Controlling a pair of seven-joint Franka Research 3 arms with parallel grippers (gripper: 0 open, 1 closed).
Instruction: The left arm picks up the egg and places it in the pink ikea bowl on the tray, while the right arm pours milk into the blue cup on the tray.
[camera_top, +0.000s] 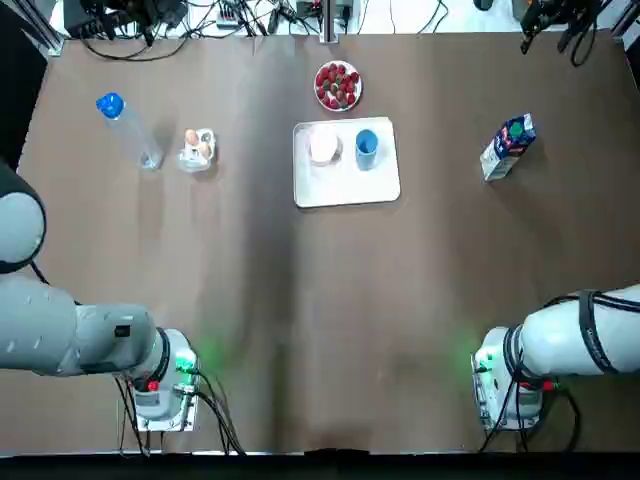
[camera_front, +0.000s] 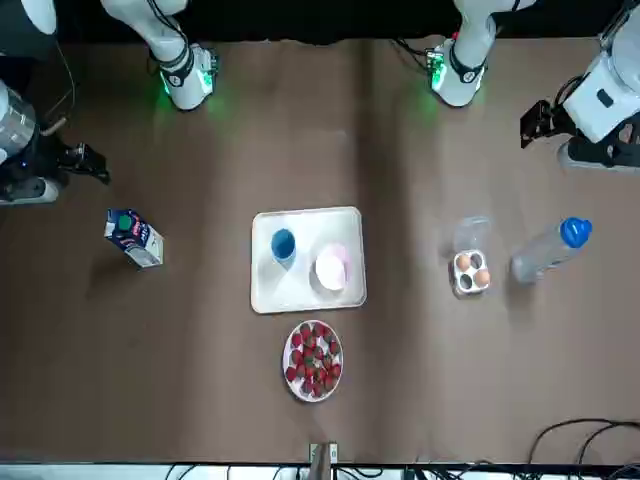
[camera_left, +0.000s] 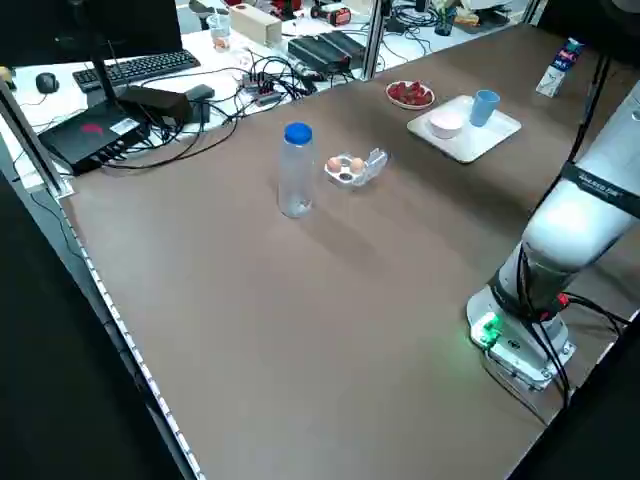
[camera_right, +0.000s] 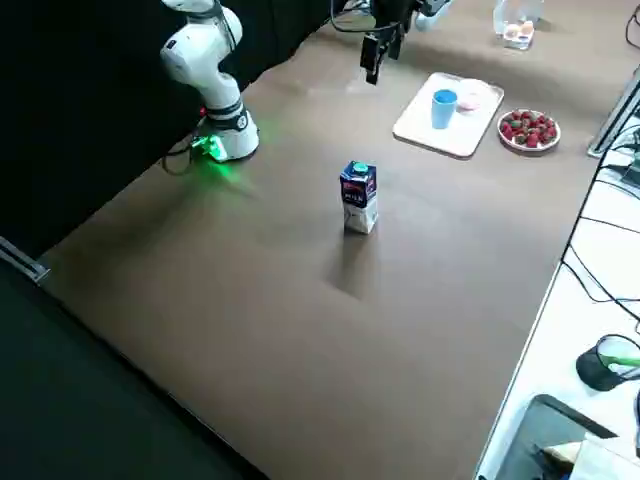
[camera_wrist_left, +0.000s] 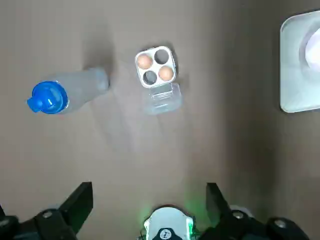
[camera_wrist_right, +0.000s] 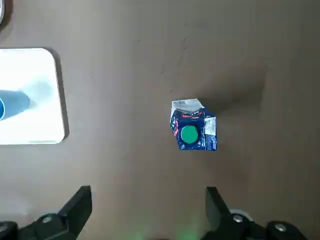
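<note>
The wrist views alone show the jaws: the left gripper (camera_wrist_left: 148, 187) is spread wide, the eggs (camera_wrist_left: 166, 73) in their open egg box (camera_wrist_left: 157, 75) well ahead of it, and the right gripper (camera_wrist_right: 148, 190) is equally spread, the milk carton (camera_wrist_right: 193, 131) upright ahead of it. Both arms hang folded near their bases, the pink bowl (camera_top: 323, 146) and blue cup (camera_top: 366, 146) on the tray (camera_top: 345, 190) far from either.

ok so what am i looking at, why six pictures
Two robot arms sit at one table. One picture looks down from overhead, one faces the robot, two look from the sides, and two come from cameras on the wrists. The left hand, open, looks down on the egg carton and a water bottle; the right hand, open, on the milk carton. Mid-table, a tray carries the pink bowl and blue cup, with a plate of strawberries beside it. Nothing is held.
</note>
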